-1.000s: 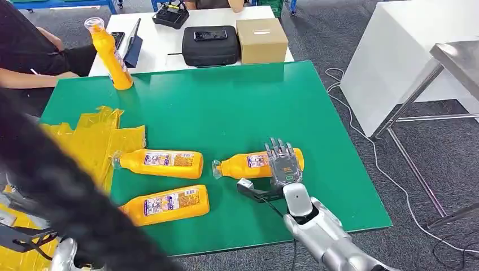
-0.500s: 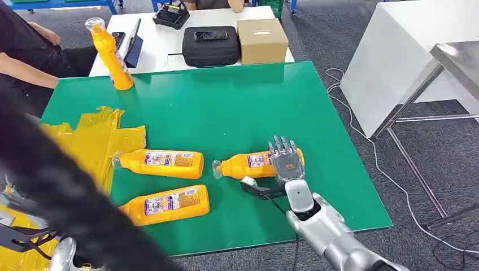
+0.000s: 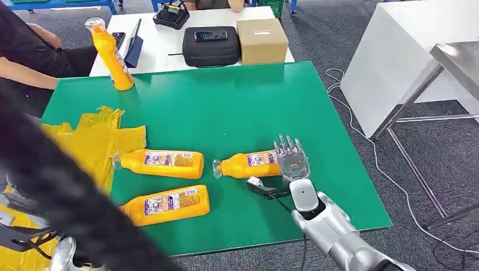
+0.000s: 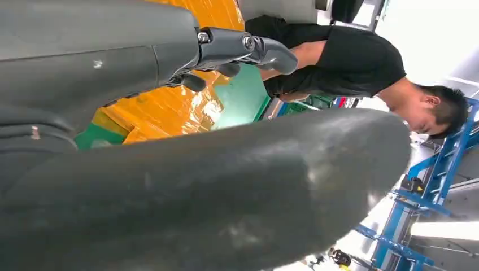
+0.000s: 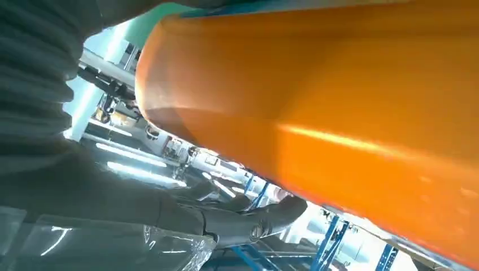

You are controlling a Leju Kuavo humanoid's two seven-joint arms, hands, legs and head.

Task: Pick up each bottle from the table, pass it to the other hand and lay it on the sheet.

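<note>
The right hand (image 3: 292, 162) lies over the base end of a lying orange bottle (image 3: 247, 165) on the green table (image 3: 237, 107), fingers extended across the bottle's far side and thumb stretched out on the near side. The fingers are not wrapped tight; the hand is not gripping the bottle. In the right wrist view the bottle's orange body (image 5: 339, 113) sits close to the palm, with a gap between.

Two more bottles lie on the table to the left: one (image 3: 159, 163) with its cap end touching the edge of the crumpled yellow sheet (image 3: 96, 141), another (image 3: 166, 204) nearer the robot. A fourth bottle (image 3: 111, 55) stands upright at the far left corner.

The left hand (image 4: 237, 48) appears in its wrist view above the yellow sheet (image 4: 169, 107), fingers apart, holding nothing.

A person in a black shirt (image 4: 350, 56) sits at the table's left. Behind, on a white table (image 3: 164, 45), stand a black case (image 3: 210, 48) and a cardboard box (image 3: 261, 40).
</note>
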